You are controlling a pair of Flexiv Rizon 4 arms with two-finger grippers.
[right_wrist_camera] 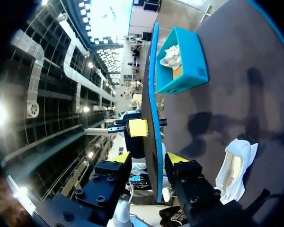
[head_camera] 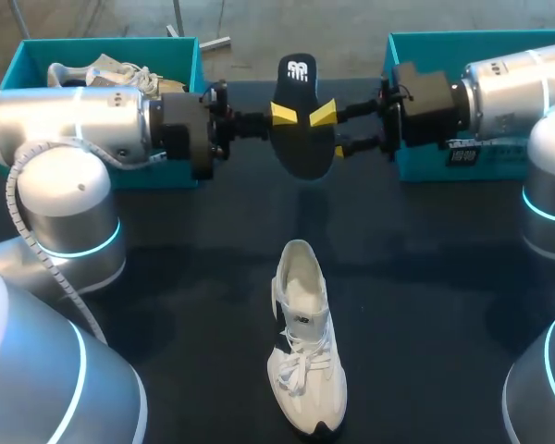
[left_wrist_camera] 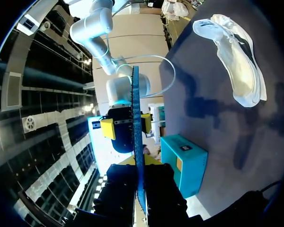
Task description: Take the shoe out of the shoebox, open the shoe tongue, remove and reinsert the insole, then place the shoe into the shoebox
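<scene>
- My left arm (head_camera: 65, 185) and right arm (head_camera: 536, 92) are filling the near corners and reaching in toward the middle, above the table (head_camera: 194, 277).
- The white shoe (head_camera: 307, 342) is lying upright on the table closest to the front edge, toe toward the camera, outside both boxes.
- The black insole (head_camera: 301, 102) is hanging in the air beyond the shoe, between the two grippers.
- The left gripper (head_camera: 279, 116) is pinching the insole from one side, its fingers closed flat against both faces.
- The right gripper (head_camera: 328, 129) is clamping the opposite side the same way.
- The left shoebox (head_camera: 192, 65) is sitting at the far left with a second shoe (head_camera: 111, 72) inside.
- The right shoebox (head_camera: 416, 46) is standing at the far right, partly hidden by the right arm.
</scene>
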